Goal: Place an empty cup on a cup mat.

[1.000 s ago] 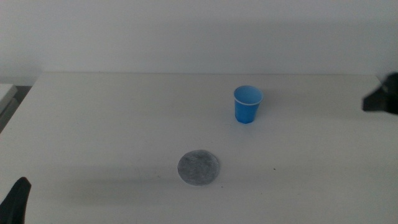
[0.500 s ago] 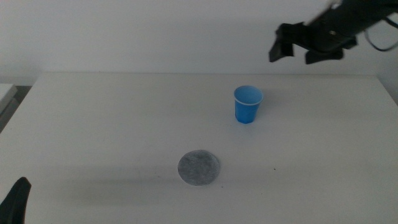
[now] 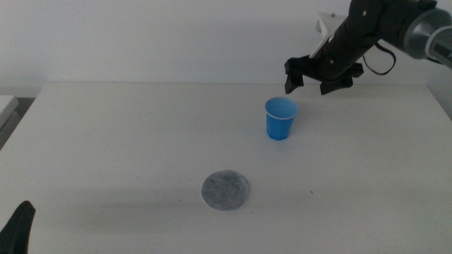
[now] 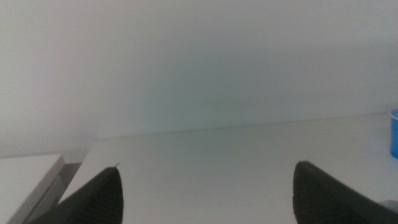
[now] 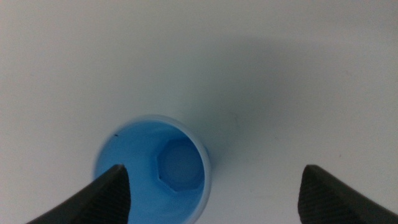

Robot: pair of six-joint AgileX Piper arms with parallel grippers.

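The blue cup (image 3: 282, 118) stands upright on the white table, right of centre. The right wrist view looks straight down into its empty blue inside (image 5: 154, 169). The grey round cup mat (image 3: 226, 190) lies flat nearer the front, left of the cup and apart from it. My right gripper (image 3: 309, 82) hangs open in the air just above and behind the cup, touching nothing; its jaws stand wide apart in its wrist view (image 5: 211, 193). My left gripper (image 4: 208, 196) waits open at the front left corner (image 3: 18, 226). An edge of the cup shows in the left wrist view (image 4: 394, 134).
The white table (image 3: 141, 134) runs to a pale wall at the back. A pale ledge (image 3: 7, 109) lies beyond the table's left edge. A small dark speck (image 3: 311, 191) marks the tabletop right of the mat.
My right arm has swung in from the far right edge, up over the table's back, and come down to hover just above the cup. The cup, mat and left gripper have not moved.
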